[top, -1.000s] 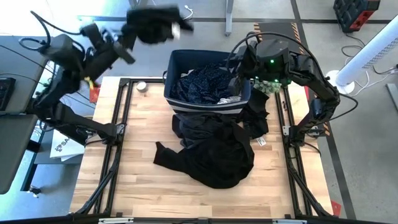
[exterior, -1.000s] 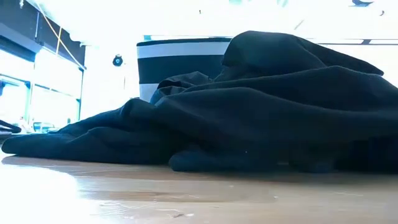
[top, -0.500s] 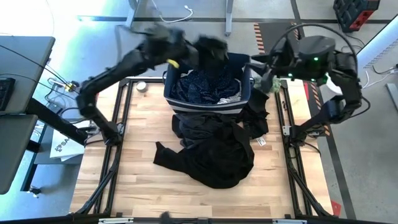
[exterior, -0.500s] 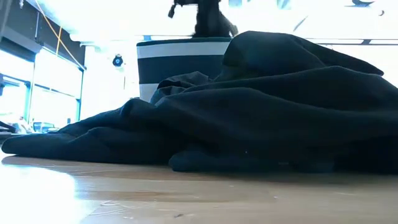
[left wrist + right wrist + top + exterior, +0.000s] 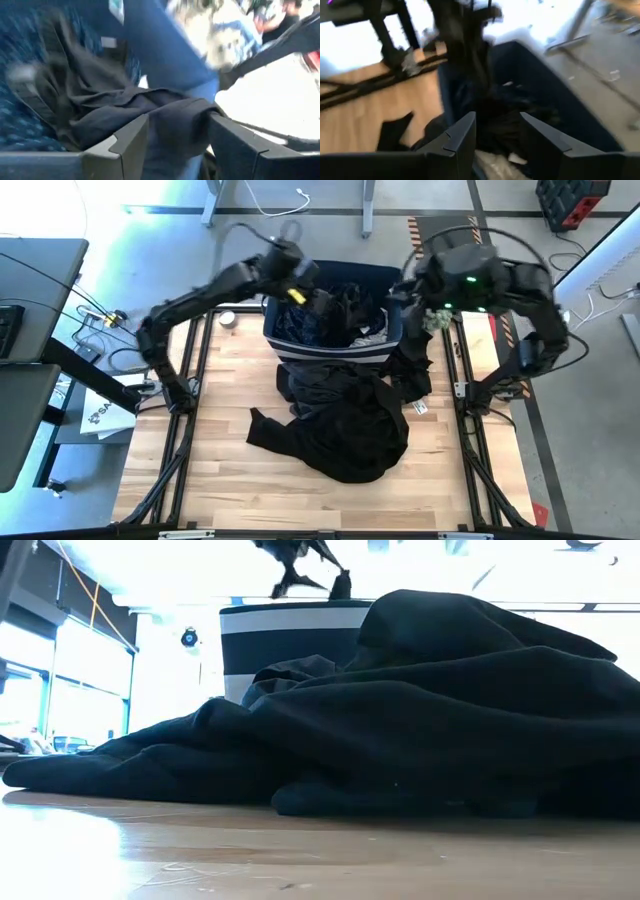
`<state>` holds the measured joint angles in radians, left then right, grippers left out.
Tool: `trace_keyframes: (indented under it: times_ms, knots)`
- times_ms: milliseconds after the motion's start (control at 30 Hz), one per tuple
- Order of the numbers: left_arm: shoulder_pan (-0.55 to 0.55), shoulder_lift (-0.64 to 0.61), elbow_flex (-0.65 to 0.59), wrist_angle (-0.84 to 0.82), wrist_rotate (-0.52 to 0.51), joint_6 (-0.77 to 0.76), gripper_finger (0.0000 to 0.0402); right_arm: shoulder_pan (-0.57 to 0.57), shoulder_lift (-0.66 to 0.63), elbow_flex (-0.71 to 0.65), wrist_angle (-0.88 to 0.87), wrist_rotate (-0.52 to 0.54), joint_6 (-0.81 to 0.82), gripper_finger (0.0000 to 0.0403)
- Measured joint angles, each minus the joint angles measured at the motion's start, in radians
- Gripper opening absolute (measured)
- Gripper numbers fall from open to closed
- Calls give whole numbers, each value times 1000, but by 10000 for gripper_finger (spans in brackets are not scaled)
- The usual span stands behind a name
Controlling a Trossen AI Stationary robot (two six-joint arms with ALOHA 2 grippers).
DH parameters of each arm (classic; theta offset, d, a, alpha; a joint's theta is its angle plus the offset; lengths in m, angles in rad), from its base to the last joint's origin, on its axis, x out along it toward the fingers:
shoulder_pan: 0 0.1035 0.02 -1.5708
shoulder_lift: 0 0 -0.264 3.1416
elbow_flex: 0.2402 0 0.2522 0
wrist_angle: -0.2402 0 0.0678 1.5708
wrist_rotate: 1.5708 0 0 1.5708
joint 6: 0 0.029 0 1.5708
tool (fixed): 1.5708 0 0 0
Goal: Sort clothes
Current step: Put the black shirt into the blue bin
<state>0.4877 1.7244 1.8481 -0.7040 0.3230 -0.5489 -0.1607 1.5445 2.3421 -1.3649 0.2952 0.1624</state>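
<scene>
left gripper (image 5: 318, 293): fingers wide apart, above the bin (image 5: 281, 352) | black garment (image 5: 352, 298) just beside it | right gripper (image 5: 497, 131): open, empty, by bin's edge

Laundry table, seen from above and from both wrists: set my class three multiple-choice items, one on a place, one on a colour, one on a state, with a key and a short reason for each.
1. Where is the left gripper?
A. Over the blue bin
B. Over the bare wood at the near table edge
C. Off the table, over the floor

2. What colour is the large heap of clothes on the table in front of the bin?
A. White
B. Black
C. Red

3. How are the left gripper's fingers?
A. Shut on a sock
B. Spread apart
C. Out of sight

Key:
1 A: in the high view the left gripper hangs over the blue bin.
2 B: the heap of clothes is black.
3 B: in the left wrist view the fingers stand apart, a dark garment lying beyond them in the bin.
</scene>
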Motion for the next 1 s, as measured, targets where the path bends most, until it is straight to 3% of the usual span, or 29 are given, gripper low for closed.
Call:
trace_keyframes:
  times_ms: [233, 433, 500, 667, 767, 867, 1000]
  knots:
    - [-53, -234, 3, -68, -265, 3, 196, -116, 189, 0, 1, -275, -132, 145]
    - [-127, -387, 2, -200, -442, -4, 194, -240, 447, 0, -19, -521, -188, 145]
    - [-164, -418, 2, -250, -487, -28, 194, -269, 546, 0, -43, -529, -204, 145]
    - [-275, -469, 1, -353, -607, -114, 194, -322, 795, 0, -87, -402, -190, 145]
    - [-345, -474, 2, -395, -700, -162, 194, -336, 913, 2, -102, -387, -171, 145]
    - [-406, -467, -6, -408, -765, -197, 194, -337, 966, 6, -106, -405, -202, 145]
    - [-465, -468, -30, -408, -798, -209, 194, -341, 943, 12, -93, -383, -205, 145]
